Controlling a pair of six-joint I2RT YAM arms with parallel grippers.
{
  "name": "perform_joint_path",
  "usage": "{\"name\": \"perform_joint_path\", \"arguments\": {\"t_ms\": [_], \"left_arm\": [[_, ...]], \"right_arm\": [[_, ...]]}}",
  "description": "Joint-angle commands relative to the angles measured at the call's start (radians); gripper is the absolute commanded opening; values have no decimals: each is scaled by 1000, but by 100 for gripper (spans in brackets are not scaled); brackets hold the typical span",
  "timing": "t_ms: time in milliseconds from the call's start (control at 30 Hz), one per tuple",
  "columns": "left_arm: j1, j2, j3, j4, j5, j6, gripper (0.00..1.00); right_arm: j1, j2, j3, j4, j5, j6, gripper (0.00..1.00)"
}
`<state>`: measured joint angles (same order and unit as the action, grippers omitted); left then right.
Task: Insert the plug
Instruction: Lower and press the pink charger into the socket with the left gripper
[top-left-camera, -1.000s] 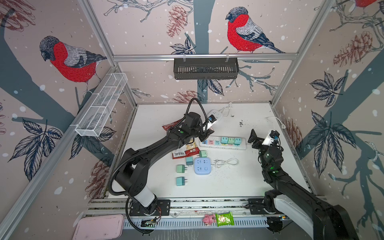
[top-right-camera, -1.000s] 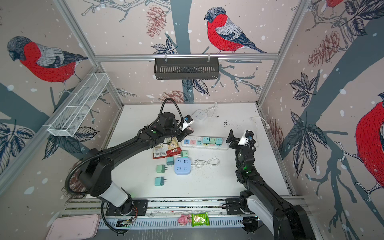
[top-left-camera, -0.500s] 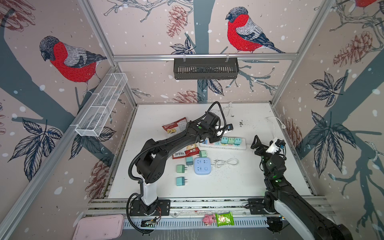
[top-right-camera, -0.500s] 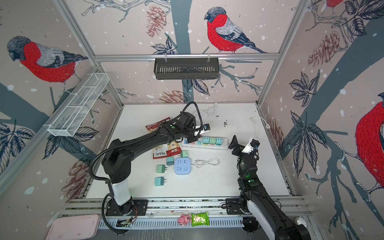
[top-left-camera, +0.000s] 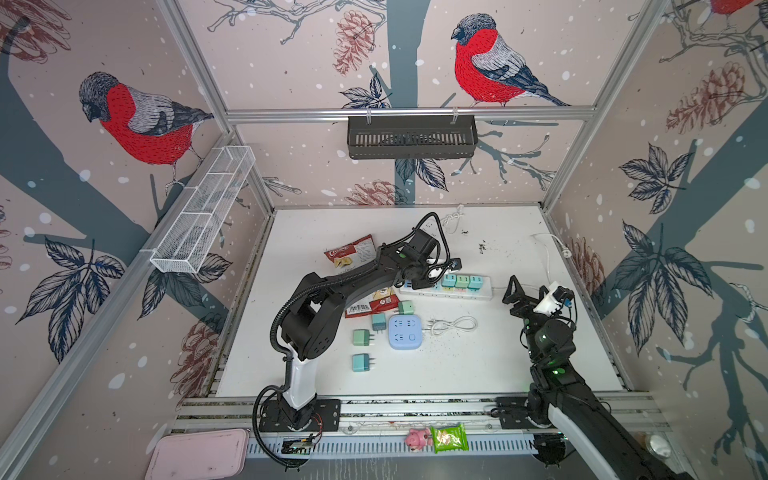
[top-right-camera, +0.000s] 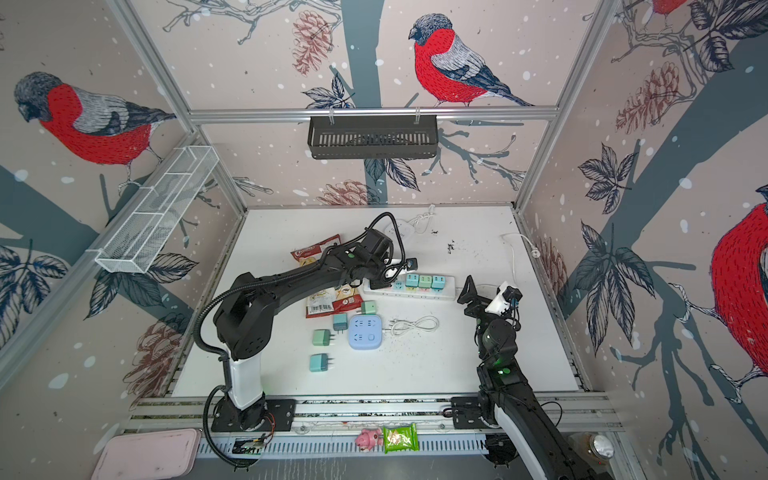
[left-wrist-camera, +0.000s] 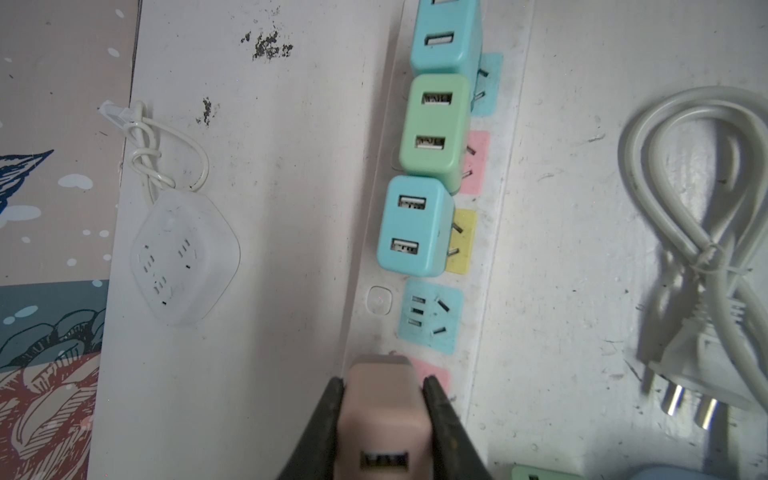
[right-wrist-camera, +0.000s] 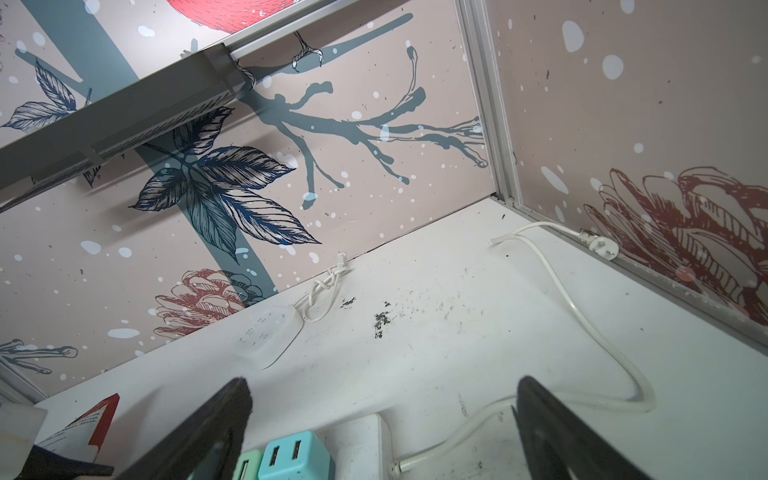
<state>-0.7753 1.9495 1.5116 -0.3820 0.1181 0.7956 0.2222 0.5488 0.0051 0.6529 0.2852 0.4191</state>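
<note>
My left gripper (left-wrist-camera: 382, 384) is shut on a pale pink plug (left-wrist-camera: 380, 419), a small USB charger block. It hangs over the pink socket at the left end of the white power strip (left-wrist-camera: 484, 249); whether its pins are in, I cannot tell. Along the strip stand a teal plug (left-wrist-camera: 415, 226), a green one (left-wrist-camera: 434, 133) and another teal one (left-wrist-camera: 446, 37). A blue socket (left-wrist-camera: 430, 316) between them and the held plug is free. In both top views the left gripper (top-left-camera: 419, 284) (top-right-camera: 380, 284) covers that end. My right gripper (top-left-camera: 527, 293) (right-wrist-camera: 382, 386) stands open right of the strip, holding nothing.
In front of the strip lie a blue square socket block (top-left-camera: 405, 331), a coiled white cable (top-left-camera: 453, 324), several loose teal and green chargers (top-left-camera: 362, 337) and snack bags (top-left-camera: 370, 303) (top-left-camera: 351, 251). A white socket block (left-wrist-camera: 185, 257) sits by the back wall. The strip's cord (top-left-camera: 548, 257) runs along the right wall.
My left arm has come down over the strip's left end, still shut on the plug. The right gripper has shifted slightly toward the front and stays open.
</note>
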Motion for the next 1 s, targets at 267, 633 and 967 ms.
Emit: {"name": "perform_joint_path", "arguments": {"t_ms": [267, 633, 967], "left_arm": [[27, 120, 150, -161, 149, 87, 0], [33, 173, 220, -216, 209, 91, 0], [36, 202, 247, -224, 223, 85, 0]], "right_arm": [[3, -4, -7, 27, -28, -3, 100], [3, -25, -16, 28, -32, -6, 100], [5, -25, -17, 31, -37, -7, 100]]}}
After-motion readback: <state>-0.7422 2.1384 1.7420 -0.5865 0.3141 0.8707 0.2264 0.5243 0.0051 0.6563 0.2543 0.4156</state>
